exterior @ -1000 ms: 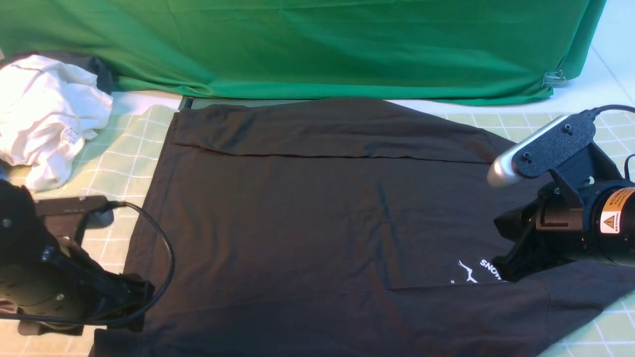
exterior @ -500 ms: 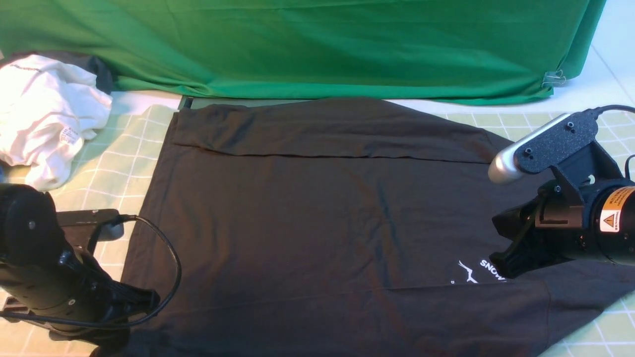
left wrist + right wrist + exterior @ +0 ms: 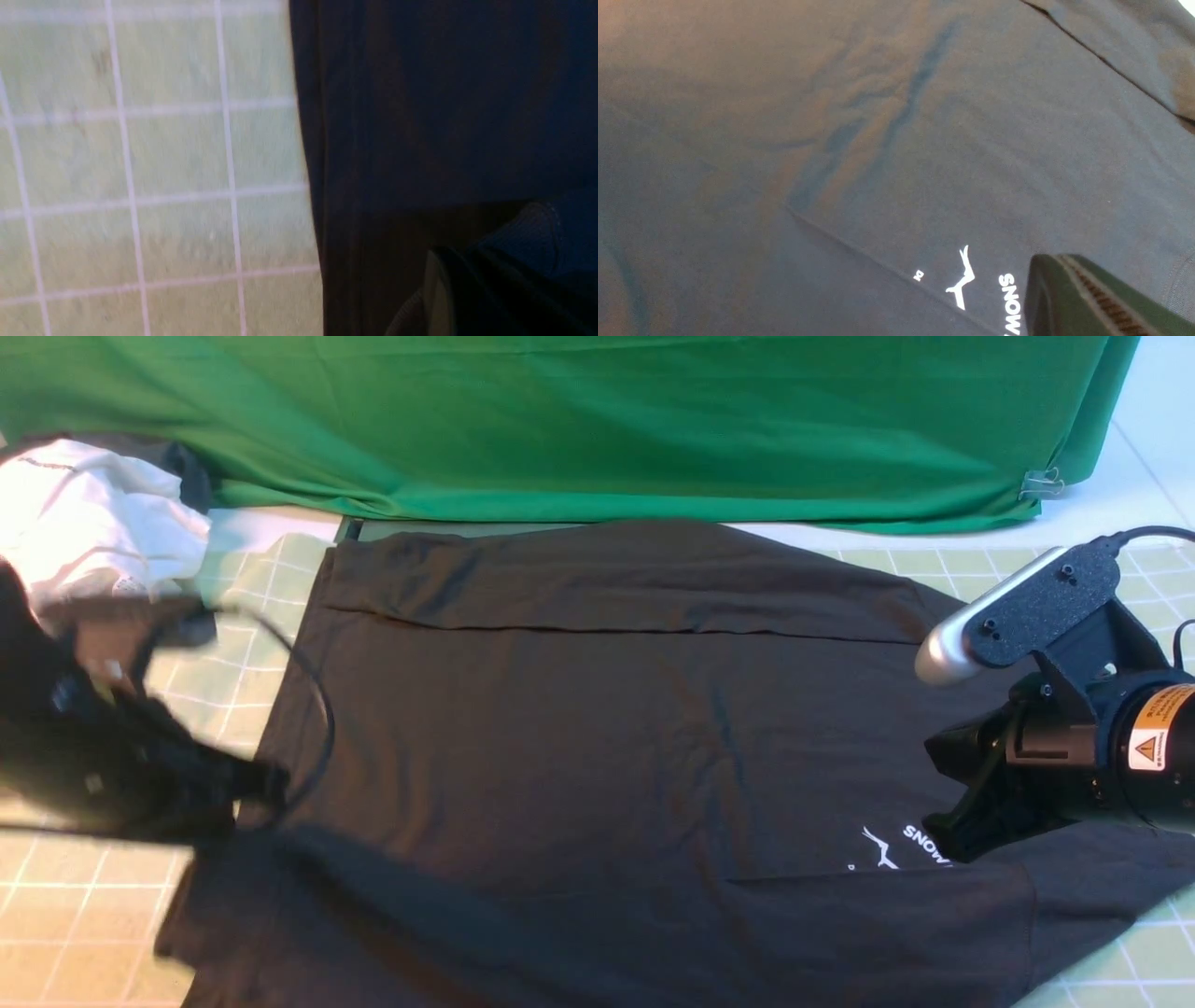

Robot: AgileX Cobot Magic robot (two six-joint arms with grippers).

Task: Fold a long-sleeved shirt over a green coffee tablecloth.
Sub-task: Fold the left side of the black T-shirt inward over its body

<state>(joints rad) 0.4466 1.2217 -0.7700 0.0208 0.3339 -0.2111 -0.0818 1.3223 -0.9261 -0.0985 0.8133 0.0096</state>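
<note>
Starting a fold: left end effector (image 3: 266, 786), 8 o'clock, looks clamped on the long-sleeved shirt (image 3: 597, 737); right end effector (image 3: 941, 840), I cannot tell. Next, carry the edge across evenly.

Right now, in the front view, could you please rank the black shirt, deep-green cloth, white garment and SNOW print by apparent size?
1. black shirt
2. deep-green cloth, farther away and cropped
3. white garment, partly hidden
4. SNOW print
</note>
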